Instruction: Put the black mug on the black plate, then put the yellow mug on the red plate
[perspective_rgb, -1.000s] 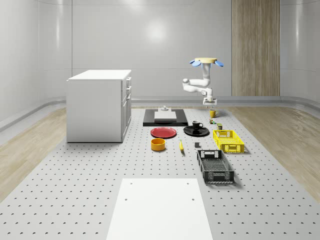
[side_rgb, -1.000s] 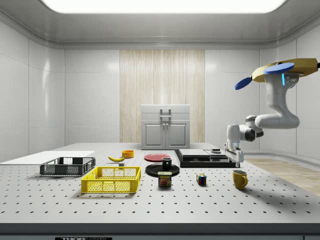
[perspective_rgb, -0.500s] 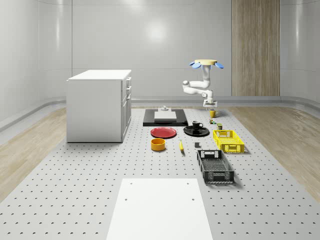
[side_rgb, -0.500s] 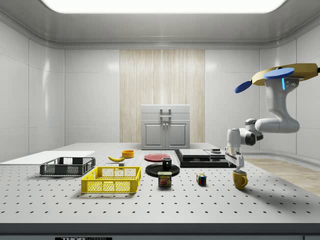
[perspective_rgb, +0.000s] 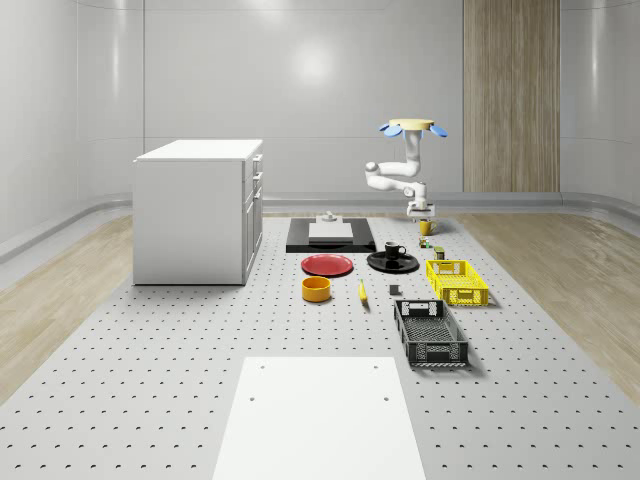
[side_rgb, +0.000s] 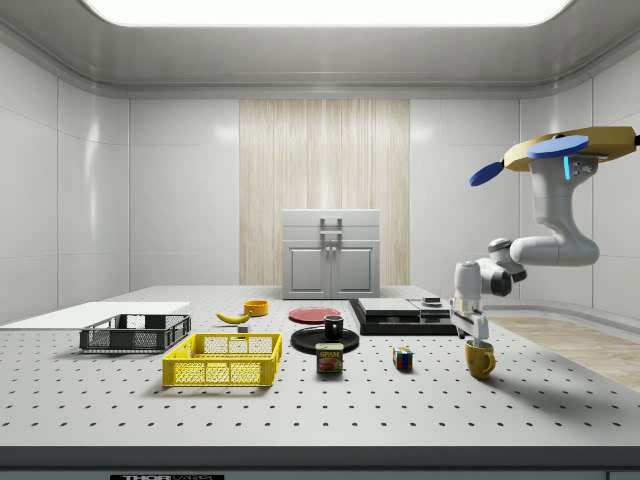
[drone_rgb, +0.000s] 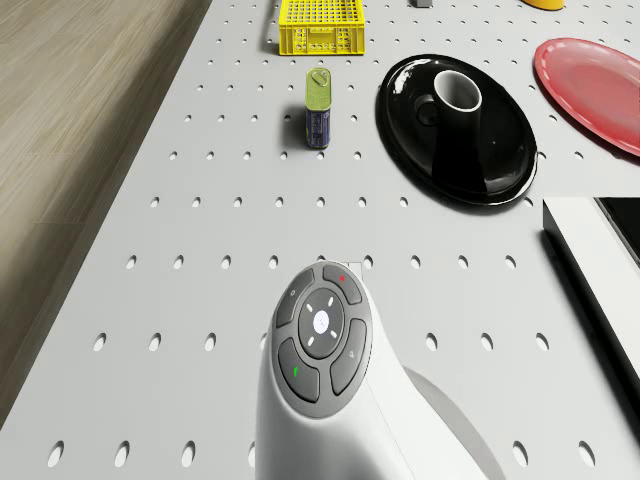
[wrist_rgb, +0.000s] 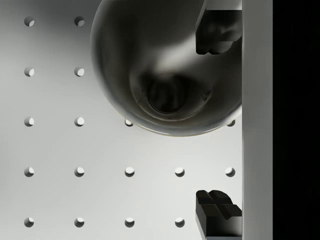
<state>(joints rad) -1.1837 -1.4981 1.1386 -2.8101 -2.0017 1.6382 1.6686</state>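
Side view, right end of the tabletop (side_rgb: 560, 400): drone (side_rgb: 570, 148) hovering clear of the surface, arm bent down, tool (side_rgb: 474, 338) pointing straight down onto the rim of the yellow mug (side_rgb: 480, 360). Cannot tell whether touching.

Wrist view: fingers (wrist_rgb: 217, 30) spread wide, gripping nothing, one over the mug's open mouth, the other outside its wall, over bare perforated tabletop.

Whole-scene view: yellow mug (perspective_rgb: 425, 228) upright near the far right of the things, directly under the tool (perspective_rgb: 424, 215) and well apart from the red plate (perspective_rgb: 327, 265).

Around it in the side view:
- small coloured cube (side_rgb: 402, 358) near the mug, on the view's left
- can (side_rgb: 330, 358) further left
- low black platform (side_rgb: 400, 315) behind, just beside the arm's lower links

On the way to the red plate (side_rgb: 314, 314): black plate (side_rgb: 325, 341) carrying the black mug (side_rgb: 333, 326), upright at its middle; the two plates side by side.

Further off:
- yellow crate (side_rgb: 223, 360)
- black crate (side_rgb: 135, 333)
- banana (side_rgb: 234, 317)
- orange bowl (side_rgb: 256, 307)
- white cabinet (perspective_rgb: 195, 210)

Drone view: can (drone_rgb: 317, 108) standing between yellow crate (drone_rgb: 313, 25) and arm, black mug (drone_rgb: 458, 95) on black plate (drone_rgb: 500, 150), red plate (drone_rgb: 590, 80) beyond
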